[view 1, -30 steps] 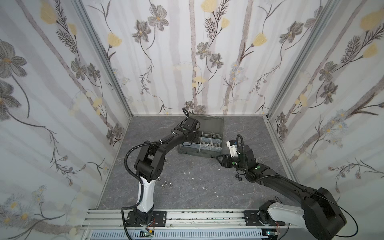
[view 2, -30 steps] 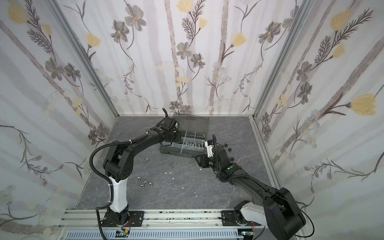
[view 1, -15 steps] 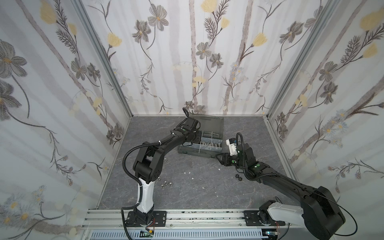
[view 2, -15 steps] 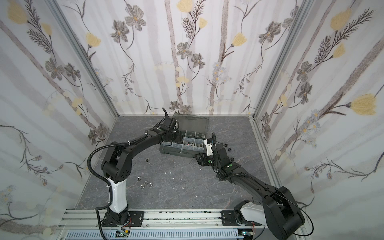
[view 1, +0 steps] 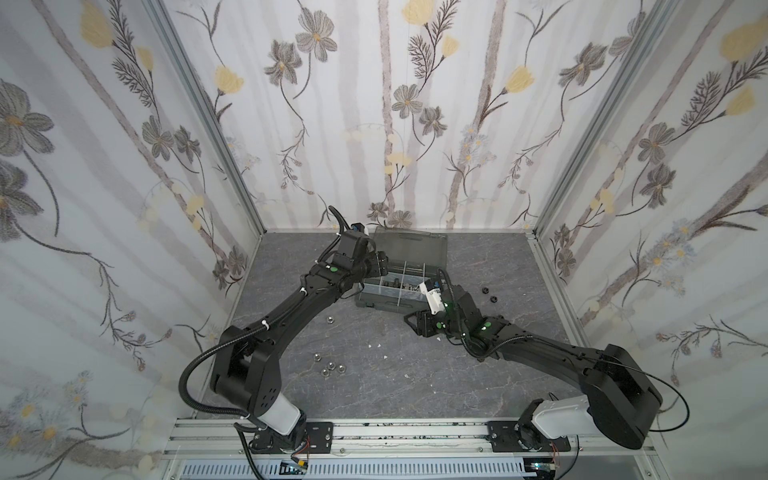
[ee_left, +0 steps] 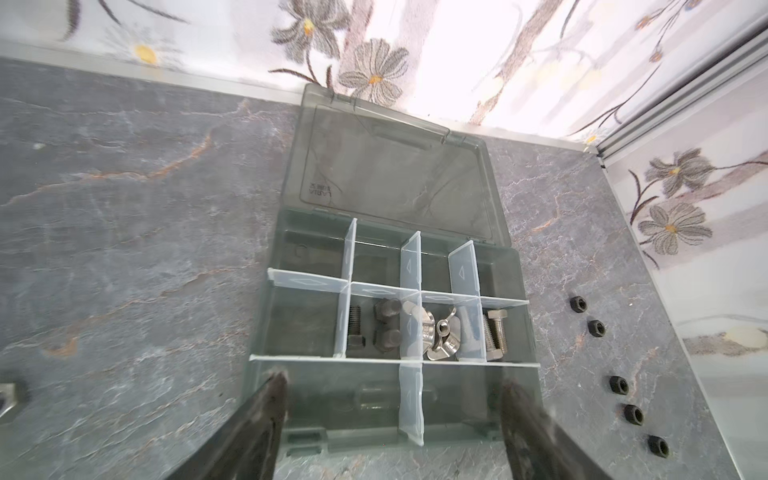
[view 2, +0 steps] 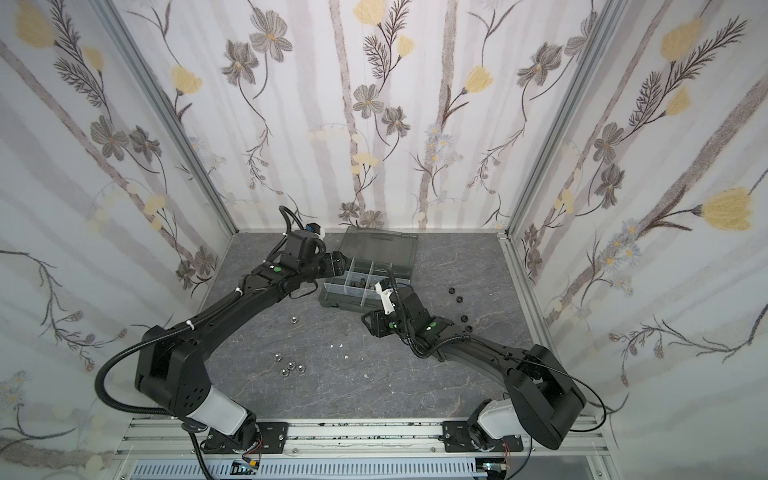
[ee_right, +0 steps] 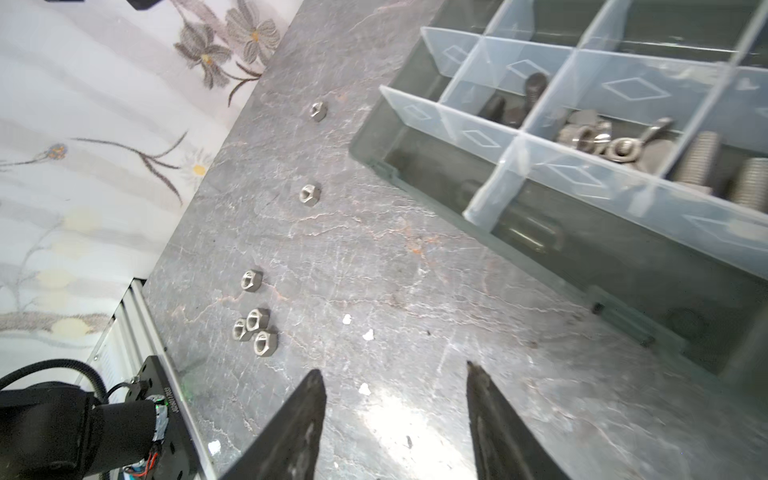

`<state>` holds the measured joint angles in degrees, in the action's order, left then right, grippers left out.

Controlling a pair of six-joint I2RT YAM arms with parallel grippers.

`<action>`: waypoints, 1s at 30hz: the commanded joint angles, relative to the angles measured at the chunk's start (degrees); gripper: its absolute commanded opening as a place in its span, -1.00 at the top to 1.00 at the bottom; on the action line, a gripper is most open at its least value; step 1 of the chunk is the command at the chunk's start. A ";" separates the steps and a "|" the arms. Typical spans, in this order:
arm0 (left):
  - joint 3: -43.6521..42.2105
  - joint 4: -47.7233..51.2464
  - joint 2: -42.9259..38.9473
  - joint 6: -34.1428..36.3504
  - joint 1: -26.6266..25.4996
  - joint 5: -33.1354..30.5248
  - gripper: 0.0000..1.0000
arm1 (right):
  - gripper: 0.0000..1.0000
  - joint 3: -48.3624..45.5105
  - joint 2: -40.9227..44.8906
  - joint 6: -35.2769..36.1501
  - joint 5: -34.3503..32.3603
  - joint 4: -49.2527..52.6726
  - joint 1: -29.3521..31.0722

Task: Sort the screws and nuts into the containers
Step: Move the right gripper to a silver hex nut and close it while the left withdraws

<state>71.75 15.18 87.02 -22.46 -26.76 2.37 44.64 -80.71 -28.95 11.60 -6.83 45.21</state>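
Observation:
The dark organizer case [view 1: 386,305] [view 2: 345,301] lies open at the back, its containers split by pale dividers. My left gripper [ee_left: 392,395] [view 1: 380,264] hangs open over the case's [ee_left: 259,332] nearest row. The middle row holds black screws [ee_left: 355,328], wing nuts [ee_left: 440,332] and silver screws [ee_left: 494,332]. Silver nuts [view 1: 330,368] [ee_right: 255,328] lie loose on the table, and several black nuts [ee_left: 596,328] [view 2: 459,299] lie beside the case. In front of the case my right gripper [ee_right: 395,374] [view 1: 411,322] is open and empty, low over the table.
The smoky lid [view 1: 411,245] lies folded back toward the rear wall. One silver nut [view 1: 329,331] lies alone under the left arm. White flecks [view 1: 376,345] dot the grey slate table. Flowered walls close in three sides, and a metal rail [view 1: 374,432] runs along the front.
My left gripper has opened wide over the case. The right arm has moved left and its jaws keep the same gap.

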 commanded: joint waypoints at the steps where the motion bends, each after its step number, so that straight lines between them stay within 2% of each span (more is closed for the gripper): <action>1: -4.17 -2.51 -5.60 0.85 1.38 0.03 -0.70 | -0.14 1.27 -2.39 1.62 -1.09 -2.73 4.26; 7: -10.57 -2.34 -18.11 0.62 2.77 0.93 -1.00 | -0.15 5.02 -9.86 4.44 -2.60 -3.46 12.00; 12: -12.43 0.50 -25.63 0.77 2.79 2.33 -1.00 | -0.20 10.50 -17.70 7.41 -4.48 -3.28 17.35; 17: -16.05 0.90 -32.08 0.40 2.78 2.60 -1.00 | -0.22 15.49 -23.51 10.17 -3.57 -3.97 19.81; 23: -21.12 0.64 -38.94 1.95 2.82 -0.06 -1.00 | -0.24 21.11 -29.99 12.49 -2.88 -3.22 20.88; 30: -26.21 -1.14 -42.42 3.20 2.86 -2.77 -1.00 | -0.24 25.43 -34.28 13.57 -5.67 -0.44 21.32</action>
<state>46.87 16.25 45.63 -20.69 -23.97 1.43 68.86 -114.19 -16.80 8.27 -8.25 66.39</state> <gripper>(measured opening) 0.998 0.621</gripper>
